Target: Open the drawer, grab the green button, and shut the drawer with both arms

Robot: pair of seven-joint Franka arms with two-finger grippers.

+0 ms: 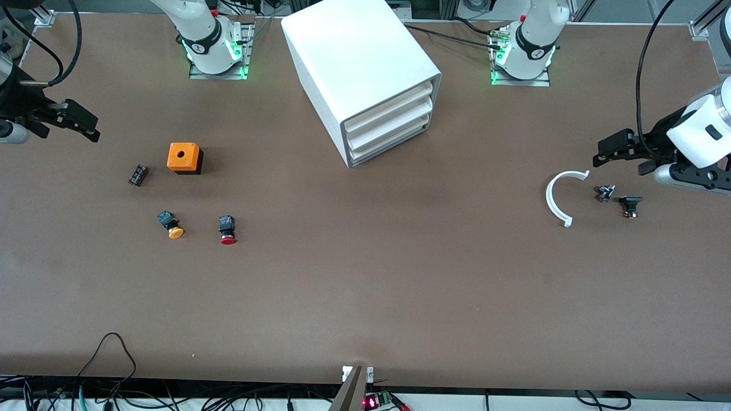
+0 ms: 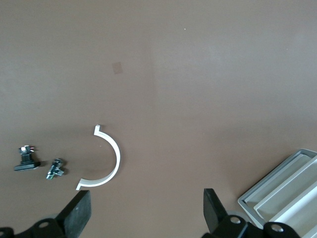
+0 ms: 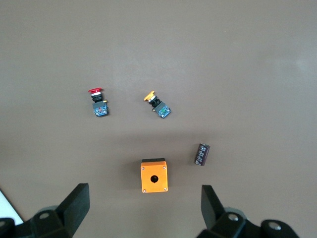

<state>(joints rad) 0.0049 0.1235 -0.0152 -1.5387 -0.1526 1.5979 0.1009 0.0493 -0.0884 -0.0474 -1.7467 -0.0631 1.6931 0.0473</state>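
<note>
The white cabinet (image 1: 365,74) is standing on the brown table (image 1: 365,297) at about 12 o'clock on the front view's clock face, between the 2 arm bases. Its front is pointing toward 5 o'clock. The drawer (image 1: 388,147), the lowest of 3, is sitting pushed in, level with the 2 above it. The button with the green cap is not showing in any view.

The left hand (image 1: 606,149) is hanging over the table at 3 o'clock, with its fingers (image 2: 79,214) spread wide apart and gripping nothing. Just at 7 o'clock of it, a white curved strip (image 1: 557,200) is lying flat. A small metal fitting (image 1: 605,192) and a small black part (image 1: 630,205) are lying beside the strip, toward the left arm's end of the table. A corner of the cabinet is showing in the left wrist view.

The right hand (image 1: 85,123) is hanging over the table at 9 o'clock, with its fingers (image 3: 77,203) also spread wide and holding nothing. An orange box (image 1: 184,157) with a round hole in its top is sitting at 4 o'clock of that hand. A small dark block (image 1: 137,174) is lying near the box at its 8 o'clock. Nearer to the front camera, an orange-capped button (image 1: 171,225) and a red-capped button (image 1: 227,230) are lying on their sides, near each other but not touching.
</note>
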